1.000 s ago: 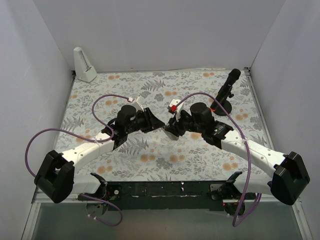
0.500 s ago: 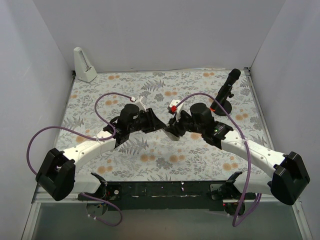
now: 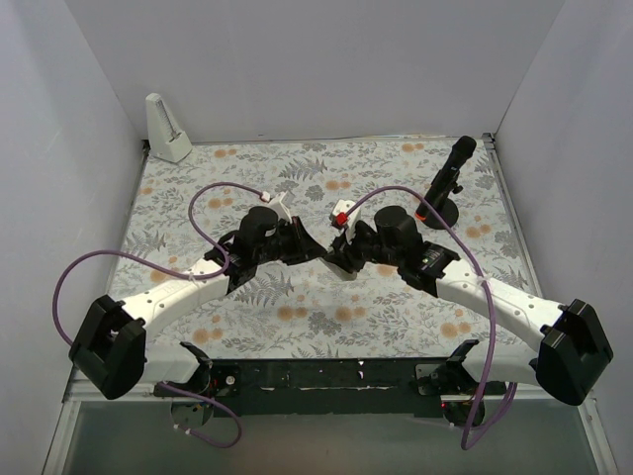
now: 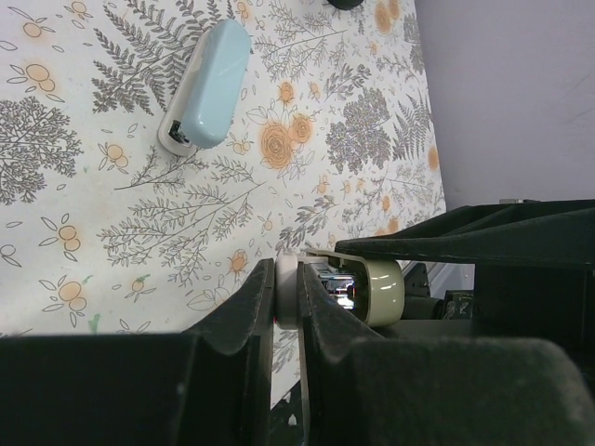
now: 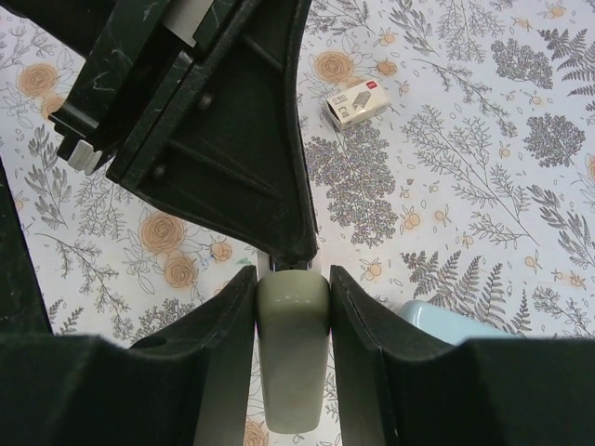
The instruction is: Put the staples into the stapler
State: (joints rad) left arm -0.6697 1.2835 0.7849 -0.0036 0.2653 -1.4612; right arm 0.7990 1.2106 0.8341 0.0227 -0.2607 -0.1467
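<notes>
The light-blue stapler [image 4: 209, 84] lies closed on the floral mat, apart from both grippers. In the right wrist view only its end [image 5: 446, 323] shows, beside my right finger. The small beige staple box [image 5: 356, 102] lies on the mat beyond the grippers. My right gripper [image 5: 293, 288] is shut on an olive-green bar [image 5: 293, 358]. My left gripper [image 4: 286, 279] is shut on a thin white piece [image 4: 286, 295] at the end of that bar [image 4: 376, 290]. In the top view the two grippers, left [image 3: 315, 247] and right [image 3: 339, 256], meet at the mat's middle and hide the stapler and box.
A black torch-like object on a round stand [image 3: 443, 190] is at the back right. A white wedge-shaped object [image 3: 168, 129] stands in the back left corner. White walls close off three sides of the mat [image 3: 297, 307].
My left arm has edged a little to the right, toward the right gripper. The right arm has barely moved.
</notes>
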